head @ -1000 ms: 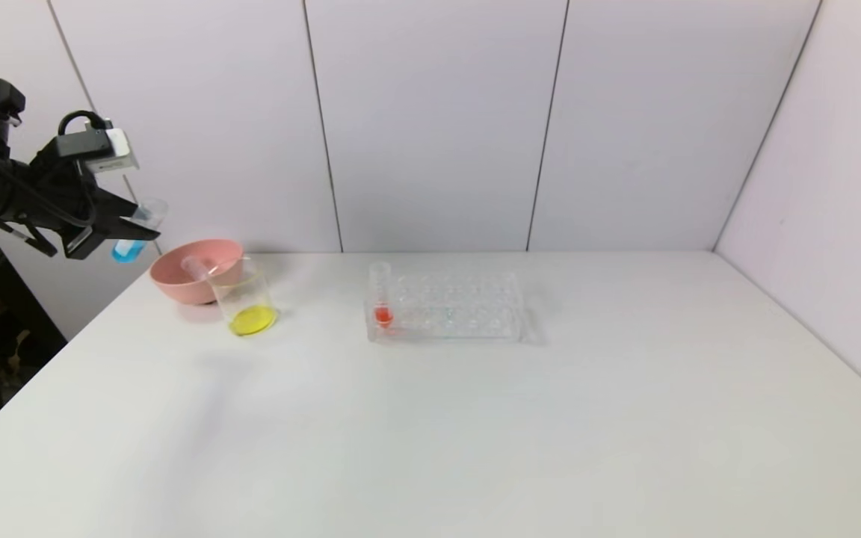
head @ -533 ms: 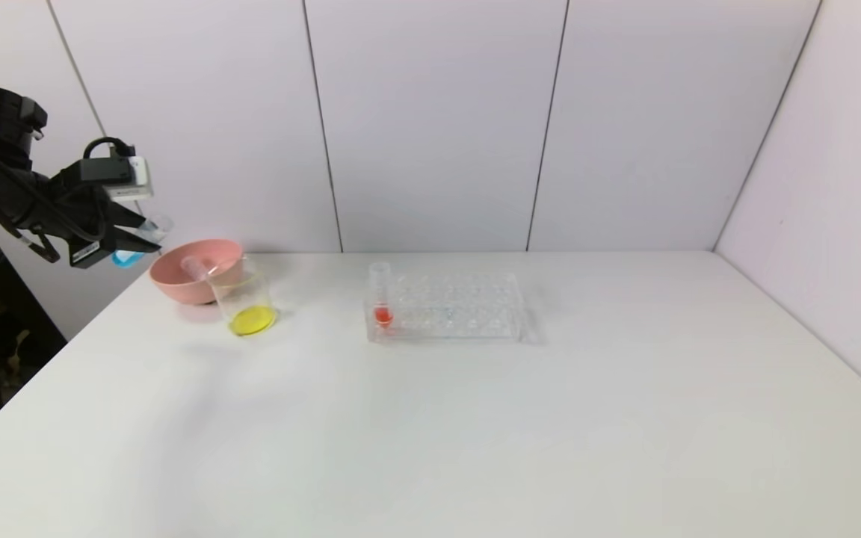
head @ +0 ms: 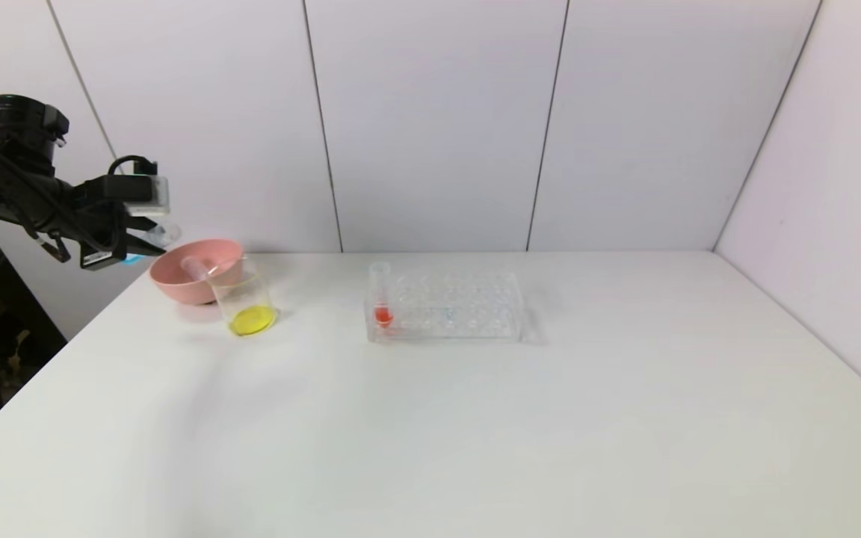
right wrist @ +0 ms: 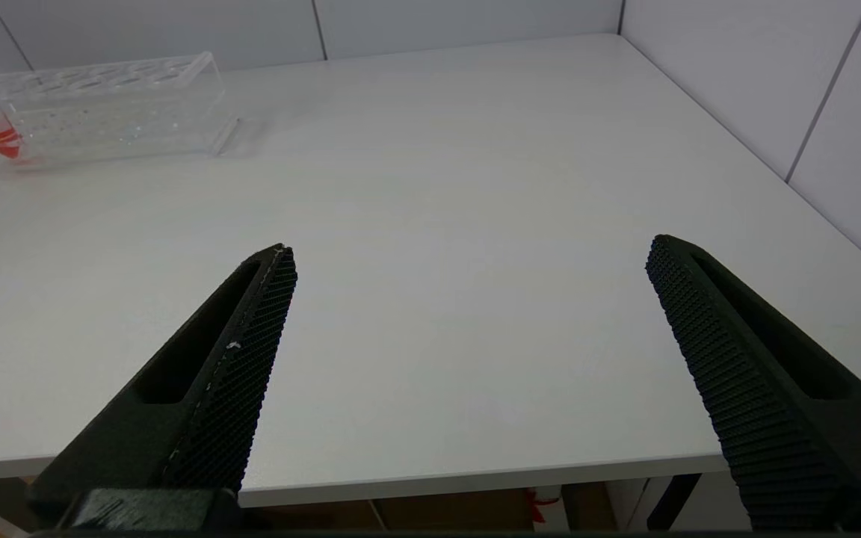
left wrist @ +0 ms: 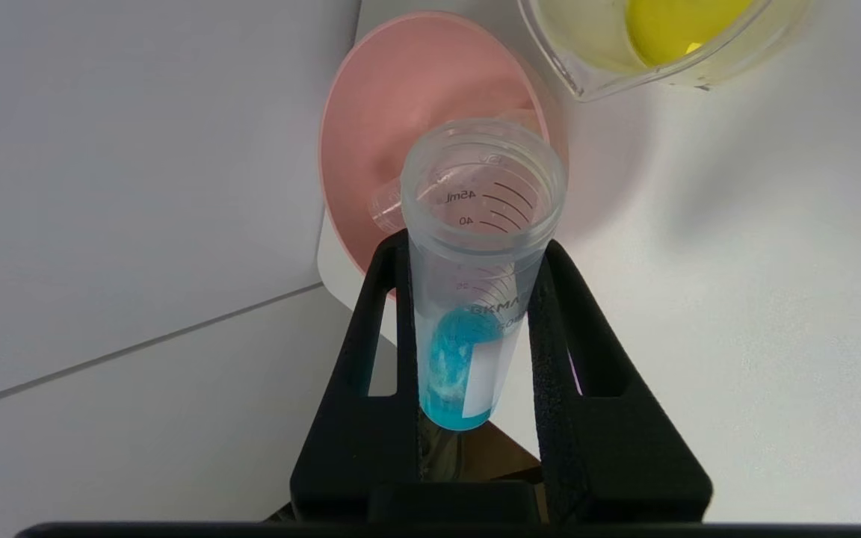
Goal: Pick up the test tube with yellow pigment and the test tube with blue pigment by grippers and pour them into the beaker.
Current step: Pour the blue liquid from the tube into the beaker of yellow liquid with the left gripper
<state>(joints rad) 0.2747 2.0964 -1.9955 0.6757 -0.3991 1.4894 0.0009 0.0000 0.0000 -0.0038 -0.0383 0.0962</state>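
My left gripper (head: 143, 243) is shut on the test tube with blue pigment (head: 160, 234) and holds it in the air just left of the pink bowl, past the table's left edge. In the left wrist view the jaws (left wrist: 471, 254) clamp the tube (left wrist: 475, 299) on both sides; its open mouth points at the bowl and the blue liquid sits at its bottom. The beaker (head: 244, 297) stands in front of the bowl and holds yellow liquid (head: 252, 320); it also shows in the left wrist view (left wrist: 587, 75). No tube with yellow liquid shows. My right gripper (right wrist: 471, 254) is open and empty over the table's near edge.
The pink bowl (head: 176, 288) holds an empty clear tube (head: 195, 267), also seen in the left wrist view (left wrist: 389, 209). A clear tube rack (head: 468, 310) stands mid-table with a red-liquid tube (head: 382, 295) at its left end. Walls close off the back and right.
My left gripper has moved right and down towards the pink bowl with the blue tube, which now lies flatter. Nothing else has moved.
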